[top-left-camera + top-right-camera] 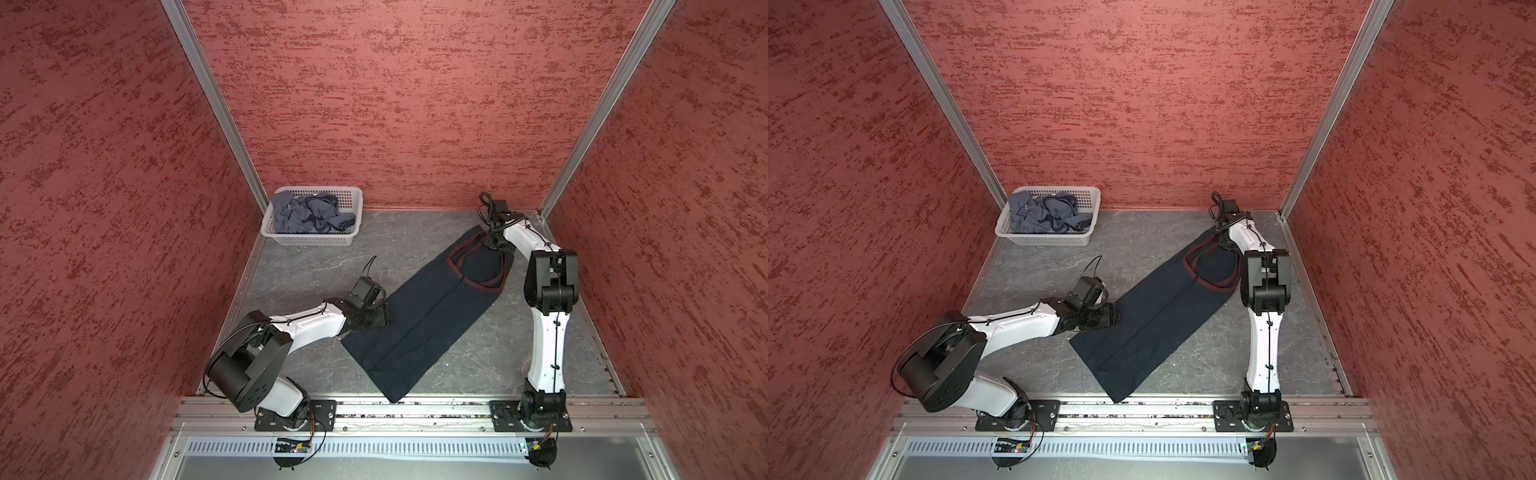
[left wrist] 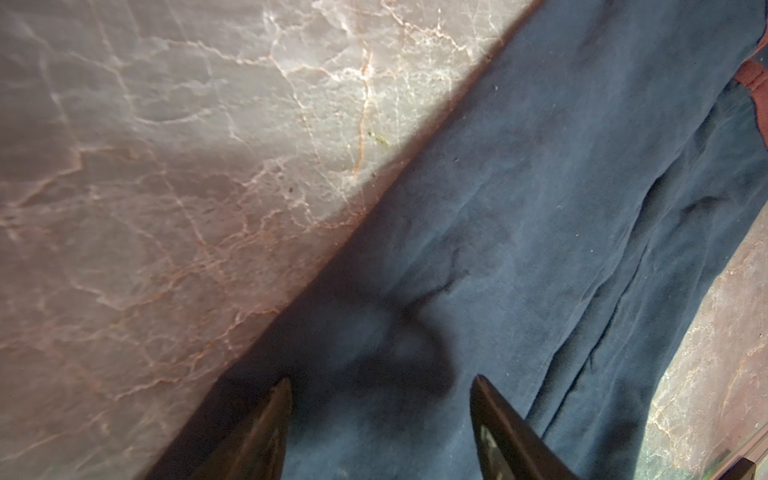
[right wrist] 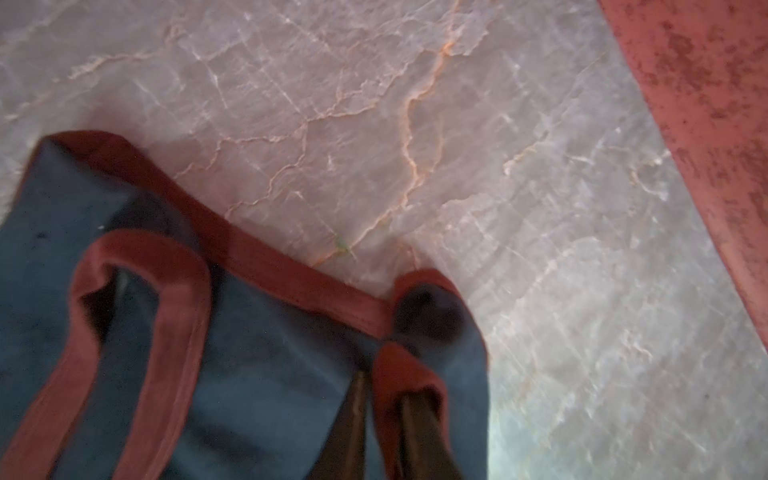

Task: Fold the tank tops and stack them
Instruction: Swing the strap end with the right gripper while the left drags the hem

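Grey marble tabletop [image 1: 478, 365]: the navy tank top [image 1: 415, 316] looks folded lengthwise, with its cross-fold still to do. The left gripper [image 2: 382, 378] stands part open at its near edge. The right gripper [image 3: 384, 386] narrowly pinches a far strap. Beyond, the grey tank top [image 1: 303, 216] lies crumpled in the basket [image 1: 307, 240]: 1 of 2 begun.

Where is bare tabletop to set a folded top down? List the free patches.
Free: the table stretch between the basket and the navy tank top; also the front-right patch between that top and the right arm. Crowded: front-left, where the left arm reaches onto the top.
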You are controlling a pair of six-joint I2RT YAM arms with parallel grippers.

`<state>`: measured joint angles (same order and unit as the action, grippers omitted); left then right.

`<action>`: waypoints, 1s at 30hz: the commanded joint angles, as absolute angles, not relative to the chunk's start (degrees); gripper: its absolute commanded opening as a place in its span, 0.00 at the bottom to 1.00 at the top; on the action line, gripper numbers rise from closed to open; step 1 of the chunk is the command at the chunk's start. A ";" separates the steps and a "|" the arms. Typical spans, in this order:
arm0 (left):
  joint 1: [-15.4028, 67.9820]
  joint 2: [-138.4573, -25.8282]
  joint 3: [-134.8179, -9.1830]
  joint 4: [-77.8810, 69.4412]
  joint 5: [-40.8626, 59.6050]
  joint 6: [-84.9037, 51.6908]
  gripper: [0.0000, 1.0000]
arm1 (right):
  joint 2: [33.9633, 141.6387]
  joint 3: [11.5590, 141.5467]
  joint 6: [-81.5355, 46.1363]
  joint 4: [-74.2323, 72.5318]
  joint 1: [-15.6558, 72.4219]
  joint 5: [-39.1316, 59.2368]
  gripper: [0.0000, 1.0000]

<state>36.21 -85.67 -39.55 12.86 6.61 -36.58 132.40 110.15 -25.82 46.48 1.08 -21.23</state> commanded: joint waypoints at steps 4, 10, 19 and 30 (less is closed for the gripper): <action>36.82 -87.46 -37.73 15.20 6.79 -36.91 0.69 | 138.06 117.04 -25.91 50.53 -0.21 -22.42 0.23; 37.71 -86.16 -35.25 16.44 7.01 -37.21 0.69 | 139.82 117.56 -25.26 48.12 -2.10 -17.81 0.23; 47.50 -84.22 -29.78 18.12 6.28 -41.67 0.69 | 148.48 131.89 -22.74 50.25 -0.33 -9.80 0.27; 61.25 -74.83 -30.11 18.37 2.07 -42.28 0.70 | 151.70 143.58 -22.25 48.68 6.96 0.96 0.51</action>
<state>60.38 -74.87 -30.00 12.21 2.61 -42.63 151.41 141.14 -22.20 50.06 5.45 -4.40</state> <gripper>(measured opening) 0.696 0.485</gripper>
